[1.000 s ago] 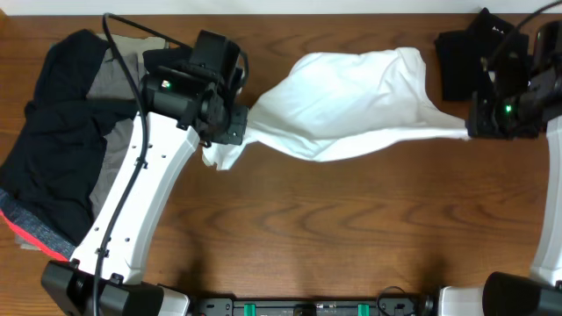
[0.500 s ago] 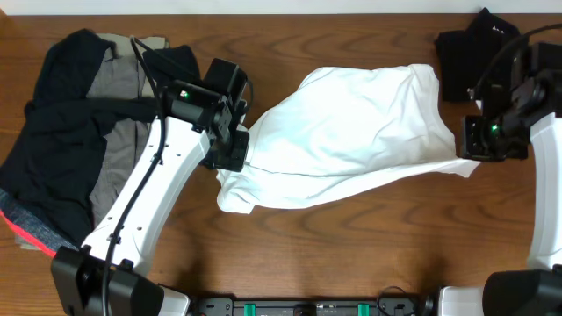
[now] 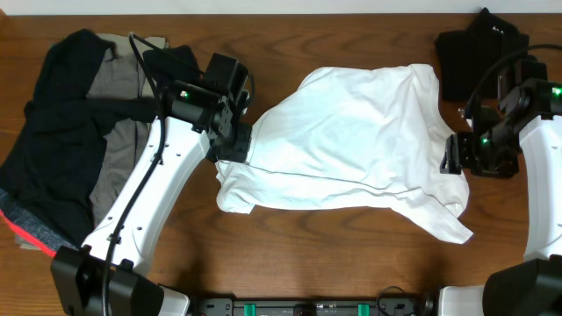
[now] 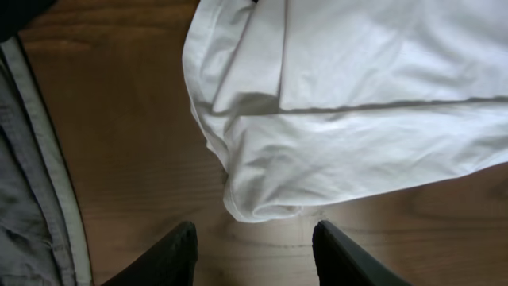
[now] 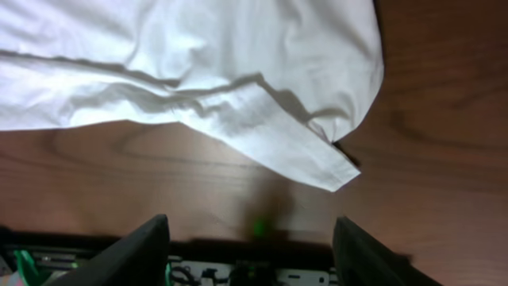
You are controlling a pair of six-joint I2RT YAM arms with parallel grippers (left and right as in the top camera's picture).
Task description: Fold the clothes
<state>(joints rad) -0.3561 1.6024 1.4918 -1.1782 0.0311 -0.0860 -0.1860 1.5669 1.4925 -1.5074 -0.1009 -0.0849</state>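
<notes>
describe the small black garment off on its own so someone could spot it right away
Seen from overhead, follow the wooden table to its far right corner, past the white T-shirt spread across the middle. The black garment lies there. Unlike the heap of dark and grey clothes at the left edge, it is small, compact and all black.

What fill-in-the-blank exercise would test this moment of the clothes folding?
The T-shirt spread between the two arms is ____ in colour.
The left gripper and right gripper both have ____ jaws, holding nothing.
The pile of dark and grey clothes lies by the ____ arm.
That pile shows a ____ hem at its lower edge.
Missing words: white; open; left; red.
</notes>
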